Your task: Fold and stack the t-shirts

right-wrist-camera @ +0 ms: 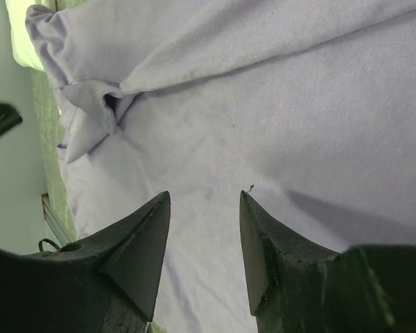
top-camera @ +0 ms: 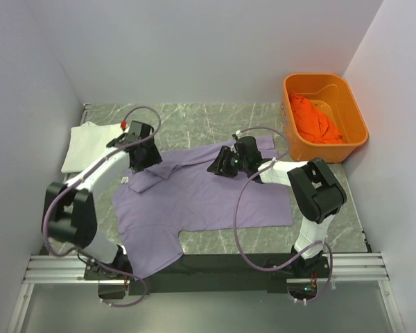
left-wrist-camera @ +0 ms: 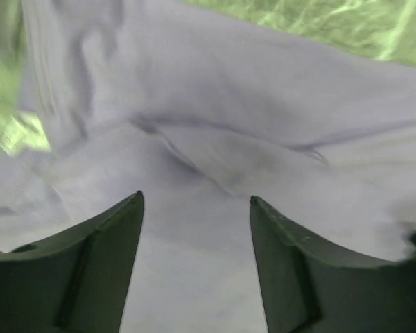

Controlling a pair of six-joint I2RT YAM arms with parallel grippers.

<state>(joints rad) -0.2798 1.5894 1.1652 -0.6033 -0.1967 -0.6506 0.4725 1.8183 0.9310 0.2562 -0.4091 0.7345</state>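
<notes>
Top external: purple shirt (top-camera: 208,201) lies flat mid-table (top-camera: 208,114), long axis running left to right, neck end left, hem end right. Its far long edge looks turned in toward the middle. One sleeve sticks out off its near-left corner, unfolded.

Left gripper (top-camera: 152,166) hangs over the shirt's far-left part, by a folded flap. In the left wrist view the left gripper (left-wrist-camera: 194,198) has its jaws spread, nothing between them, only purple cloth and a crease below.

Right gripper (top-camera: 218,166) sits over the shirt's far edge, about mid-length. In the right wrist view the right gripper (right-wrist-camera: 204,194) has its jaws apart and is empty, with flat cloth underneath and a bunched bit up-left.

White shirt (top-camera: 90,142) is folded, just off the purple shirt's far-left corner. Orange shirt (top-camera: 315,118) is crumpled in the tub (top-camera: 319,149), beyond the purple shirt's far-right corner.

Judgement: fold is partway done. The unfolded remainder lies nearward of both grippers. The loose sleeve is closer to the left arm, the hem end to the right arm. A near-edge fold would need both to reach back toward the bases across that long axis.
</notes>
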